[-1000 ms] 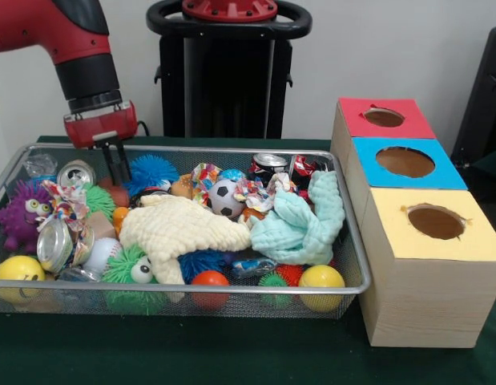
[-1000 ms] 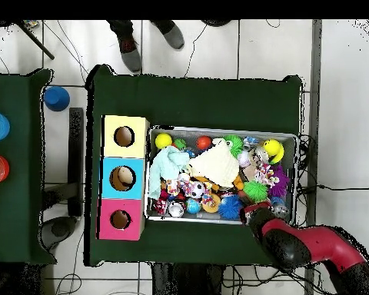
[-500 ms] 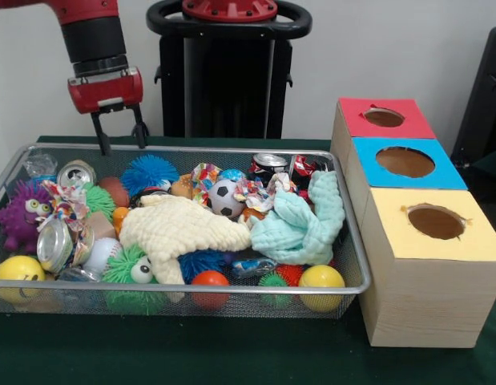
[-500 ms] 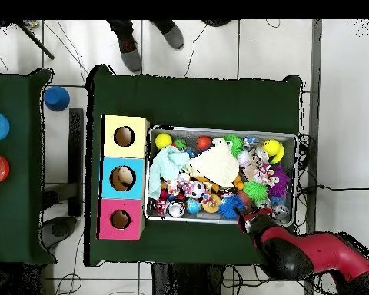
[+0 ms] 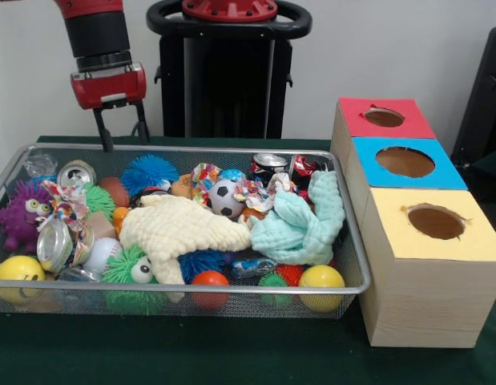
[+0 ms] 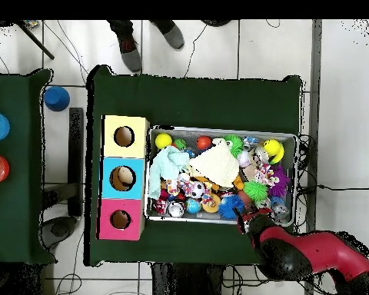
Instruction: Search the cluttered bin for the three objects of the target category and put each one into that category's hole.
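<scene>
The wire mesh bin (image 5: 191,288) lies on the green table, full of clutter; it also shows in the overhead view (image 6: 218,129). A small tan toy burger (image 5: 182,186) shows mid-bin, half buried beside a soccer ball (image 5: 225,198). No plush animal shows. My gripper (image 5: 122,135) hangs open and empty above the bin's far left rim, over a blue spiky ball (image 5: 148,172). In the overhead view the gripper (image 6: 247,221) is at the bin's lower edge.
A wooden box right of the bin has red (image 5: 384,117), blue (image 5: 405,161) and yellow (image 5: 436,221) holes. A cream cloth (image 5: 183,228), a mint cloth (image 5: 300,224), cans, balls and spiky toys fill the bin. A person's feet (image 6: 130,42) show at the overhead view's top.
My gripper has risen out of the bin's far left corner, empty, and now hangs above the rim. The bin's contents look unchanged.
</scene>
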Controlling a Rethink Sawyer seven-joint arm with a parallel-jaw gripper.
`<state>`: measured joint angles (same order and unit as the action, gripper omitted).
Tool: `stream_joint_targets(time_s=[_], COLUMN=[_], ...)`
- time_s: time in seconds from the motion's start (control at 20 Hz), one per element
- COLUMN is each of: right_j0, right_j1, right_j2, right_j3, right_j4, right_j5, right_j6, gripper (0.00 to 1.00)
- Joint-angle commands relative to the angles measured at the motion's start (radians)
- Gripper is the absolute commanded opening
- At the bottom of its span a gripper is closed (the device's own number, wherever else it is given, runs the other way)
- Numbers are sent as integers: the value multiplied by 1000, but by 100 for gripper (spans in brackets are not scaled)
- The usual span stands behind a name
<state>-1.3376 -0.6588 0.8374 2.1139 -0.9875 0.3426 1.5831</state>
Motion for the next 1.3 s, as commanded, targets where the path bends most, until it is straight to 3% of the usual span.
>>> stream_joint_targets(time_s=[0.05, 0.45, 0.7, 1.0, 1.3], right_j0=[9, 124, 326, 509, 592], right_j1=[23, 73, 41, 20, 35], right_j2=[-20, -148, -355, -580, -680], right_j3=[-28, -61, -91, -71, -42], right_j4=[-28, -92, -112, 39, 168], right_j5=[-1, -121, -298, -483, -593], right_j6=[-43, 124, 272, 292, 261], gripper=[100, 100, 100, 100, 100])
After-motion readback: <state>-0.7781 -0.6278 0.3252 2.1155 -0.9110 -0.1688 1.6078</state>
